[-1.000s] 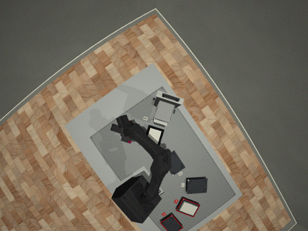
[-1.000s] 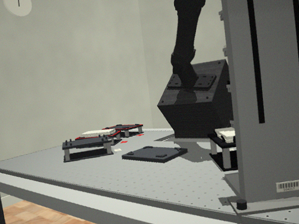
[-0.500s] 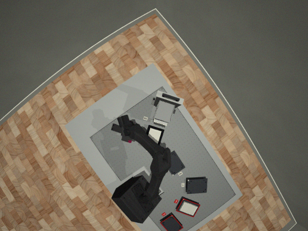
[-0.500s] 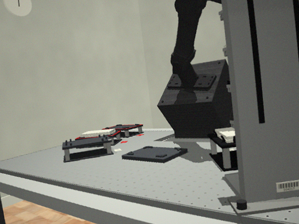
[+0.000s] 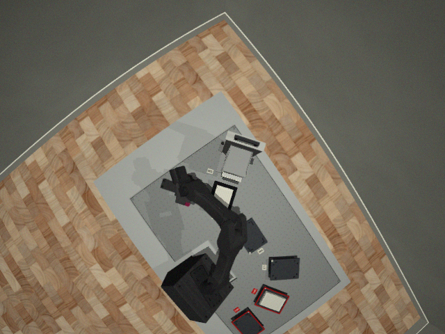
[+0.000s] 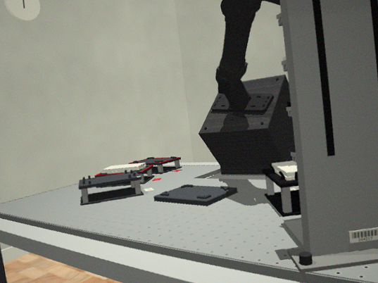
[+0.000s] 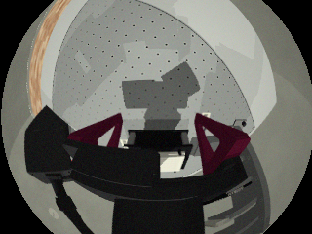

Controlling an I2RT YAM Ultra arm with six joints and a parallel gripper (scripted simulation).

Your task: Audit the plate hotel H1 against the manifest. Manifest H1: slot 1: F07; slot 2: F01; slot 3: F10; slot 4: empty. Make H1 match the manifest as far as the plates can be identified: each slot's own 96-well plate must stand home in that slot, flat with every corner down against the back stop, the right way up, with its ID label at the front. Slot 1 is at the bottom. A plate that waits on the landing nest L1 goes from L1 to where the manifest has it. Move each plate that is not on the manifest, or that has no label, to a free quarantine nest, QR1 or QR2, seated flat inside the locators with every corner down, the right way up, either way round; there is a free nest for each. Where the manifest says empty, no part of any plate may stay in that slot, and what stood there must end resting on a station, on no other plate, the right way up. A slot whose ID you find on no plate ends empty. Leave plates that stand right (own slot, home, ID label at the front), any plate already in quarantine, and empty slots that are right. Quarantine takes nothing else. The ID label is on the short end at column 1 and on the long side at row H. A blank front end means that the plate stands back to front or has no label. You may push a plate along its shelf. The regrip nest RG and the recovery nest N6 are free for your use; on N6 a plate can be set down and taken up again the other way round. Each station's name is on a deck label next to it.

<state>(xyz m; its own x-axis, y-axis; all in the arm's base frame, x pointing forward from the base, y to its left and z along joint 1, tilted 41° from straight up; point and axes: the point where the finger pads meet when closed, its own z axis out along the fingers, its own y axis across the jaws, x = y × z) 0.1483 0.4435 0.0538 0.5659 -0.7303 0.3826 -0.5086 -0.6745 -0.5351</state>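
The plate hotel H1 point(image 5: 238, 155) stands at the far end of the deck; the exterior view shows its closed back point(image 6: 346, 112), so the slots and labels are hidden. From above, the edge of a white plate point(image 5: 231, 176) shows at its open front. A white 96-well plate point(image 5: 224, 194) sits on the raised landing nest L1 just in front of the hotel and also shows in the exterior view point(image 6: 286, 170). My gripper point(image 5: 185, 201) is open and empty, raised beside L1 on the side away from the hotel. In the wrist view the magenta fingers stand wide apart with the dark raised nest and its white plate showing between them.
A white plate point(image 5: 272, 300) sits in one red-edged quarantine nest; the other red-edged nest point(image 5: 247, 321) is empty. The raised dark nest point(image 5: 284, 268) and the low flat nest point(image 5: 254, 235) are empty. The arm's base point(image 5: 195, 287) stands at the deck's near edge.
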